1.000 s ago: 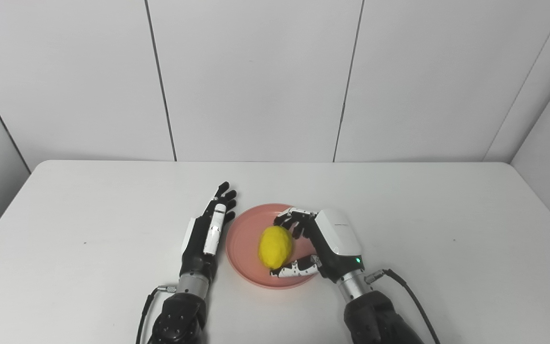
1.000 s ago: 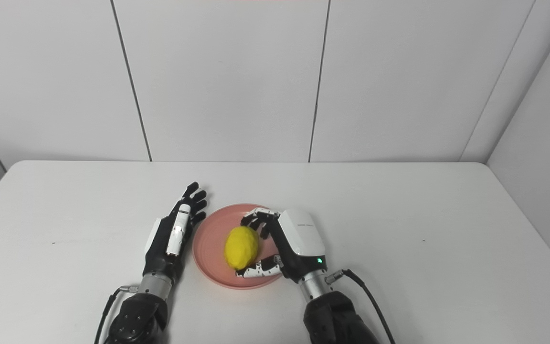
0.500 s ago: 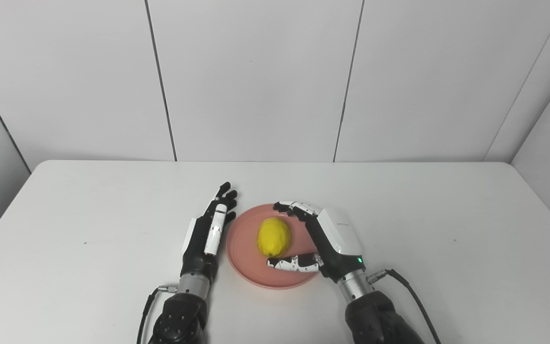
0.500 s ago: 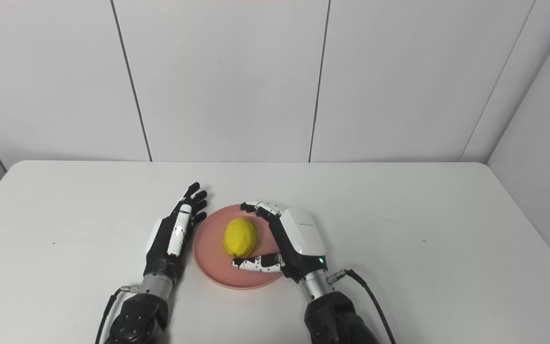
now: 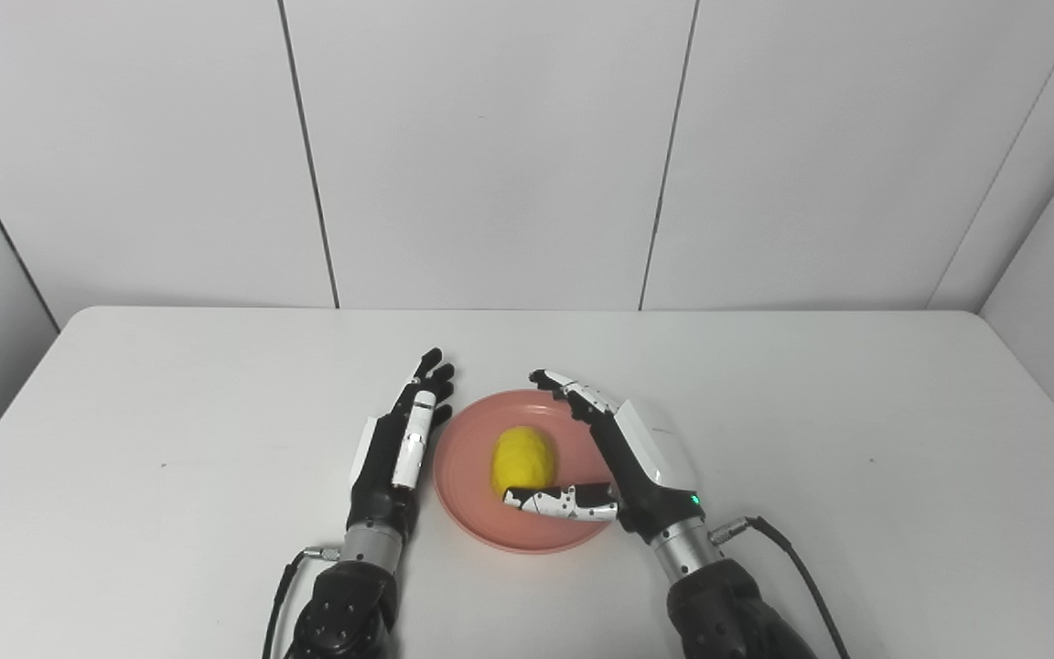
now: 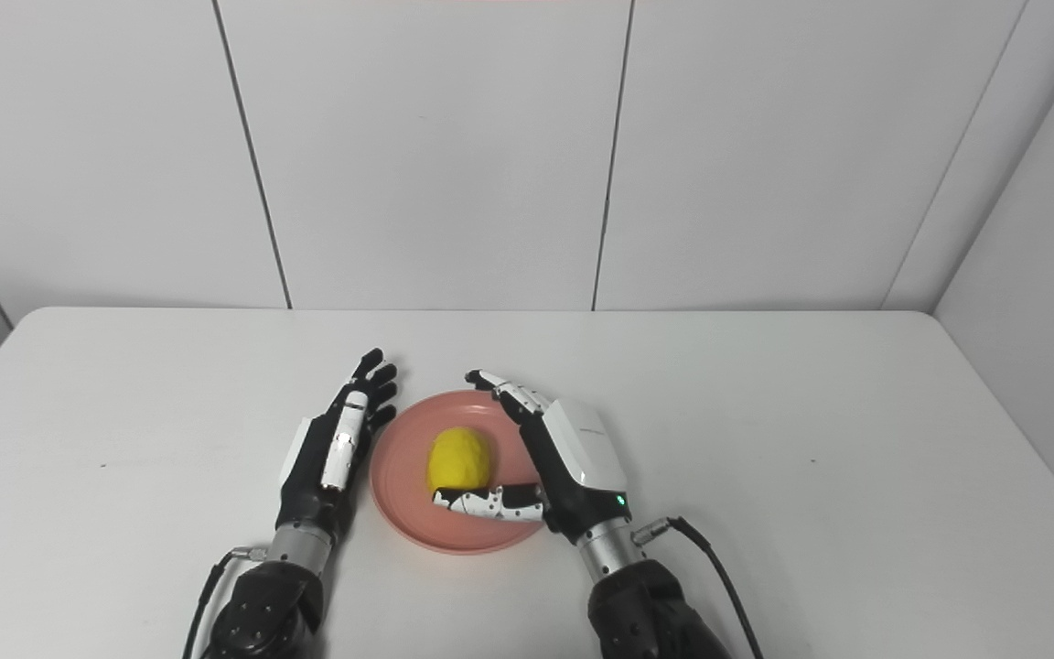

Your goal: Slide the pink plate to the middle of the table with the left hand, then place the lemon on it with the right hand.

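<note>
Lemon (image 5: 521,459) lies on the pink plate (image 5: 467,494), a little toward the plate's far side, and the plate sits on the white table (image 5: 856,439) near its middle and toward the robot's edge. Right hand (image 5: 623,453) stands on the plate's right side with its fingers (image 5: 573,395) stretched out and spread, arching past the lemon's far end without touching it; the thumb (image 5: 559,501) reaches across the plate's near part, just in front of the lemon. It grips nothing. Whether the thumb touches the fruit or only crosses in front of it cannot be told, since it covers the lemon's near end in both views.

Left hand (image 5: 399,444) lies just beside the plate's left rim, fingers straight and slightly spread, pointing away from the robot, holding nothing. Whether its edge touches the rim cannot be made out.

Part of the plate's right rim is hidden behind the right hand's white back. Both forearms are cut off by the bottom edge, and a black cable (image 5: 788,563) trails from the right wrist toward that edge.
</note>
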Robot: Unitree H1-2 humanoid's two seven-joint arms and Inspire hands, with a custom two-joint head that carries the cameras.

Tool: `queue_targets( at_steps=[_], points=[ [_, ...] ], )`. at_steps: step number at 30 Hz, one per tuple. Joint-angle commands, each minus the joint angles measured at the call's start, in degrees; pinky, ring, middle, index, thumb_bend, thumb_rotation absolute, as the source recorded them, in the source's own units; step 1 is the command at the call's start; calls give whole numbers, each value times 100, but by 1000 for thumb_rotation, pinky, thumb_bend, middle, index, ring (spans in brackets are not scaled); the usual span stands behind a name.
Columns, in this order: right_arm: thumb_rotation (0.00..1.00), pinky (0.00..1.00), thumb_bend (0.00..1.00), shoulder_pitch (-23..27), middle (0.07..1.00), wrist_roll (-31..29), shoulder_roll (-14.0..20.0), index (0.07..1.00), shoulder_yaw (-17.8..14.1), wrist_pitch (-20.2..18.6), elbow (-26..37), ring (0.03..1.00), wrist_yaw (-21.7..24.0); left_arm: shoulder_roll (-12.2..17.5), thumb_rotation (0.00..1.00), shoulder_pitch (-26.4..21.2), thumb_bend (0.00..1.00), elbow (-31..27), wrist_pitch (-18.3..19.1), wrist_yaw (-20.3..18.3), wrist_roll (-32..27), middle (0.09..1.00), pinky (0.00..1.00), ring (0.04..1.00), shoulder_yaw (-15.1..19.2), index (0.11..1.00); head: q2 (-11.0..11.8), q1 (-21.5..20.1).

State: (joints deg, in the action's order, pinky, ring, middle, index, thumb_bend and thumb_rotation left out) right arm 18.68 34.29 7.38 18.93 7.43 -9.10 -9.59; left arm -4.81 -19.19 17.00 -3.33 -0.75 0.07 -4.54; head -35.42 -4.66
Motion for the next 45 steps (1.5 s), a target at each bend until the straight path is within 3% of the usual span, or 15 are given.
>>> queue_targets(
  at_steps=[1,8,15,20,26,34,45],
  points=[
    [406,710,647,149,824,14,7,828,-55,328,229,800,-73,-118,1000,-44,260,33,-6,-47,27,916,903,922,-85,912,-6,10],
    [480,702,628,133,824,152,13,836,-127,642,160,785,-408,-111,1000,-41,260,13,17,-28,62,915,897,919,-92,910,2,2],
    [558,755,637,-23,866,-632,-314,877,-559,643,177,828,-332,-102,1000,-36,268,-2,19,-51,34,913,901,913,-87,913,-5,1],
    [754,832,664,-68,909,-947,-425,915,-742,625,121,889,-242,-89,1000,-41,281,8,-1,-46,54,914,917,913,-91,919,-7,2],
    [897,857,697,-111,935,-1328,-518,935,-878,461,159,917,-51,-103,1000,-16,303,-28,17,19,96,918,931,918,-83,921,-22,-2],
    [955,904,598,-199,969,-1986,-672,971,-1043,155,268,956,368,-80,1000,-2,341,-57,22,22,110,966,978,959,-90,964,-23,-15],
    [1000,998,647,-192,1000,-3033,-870,1000,-1318,97,51,999,863,-71,1000,-26,364,14,-24,134,284,994,1000,997,-65,983,-24,-19]
  ],
)
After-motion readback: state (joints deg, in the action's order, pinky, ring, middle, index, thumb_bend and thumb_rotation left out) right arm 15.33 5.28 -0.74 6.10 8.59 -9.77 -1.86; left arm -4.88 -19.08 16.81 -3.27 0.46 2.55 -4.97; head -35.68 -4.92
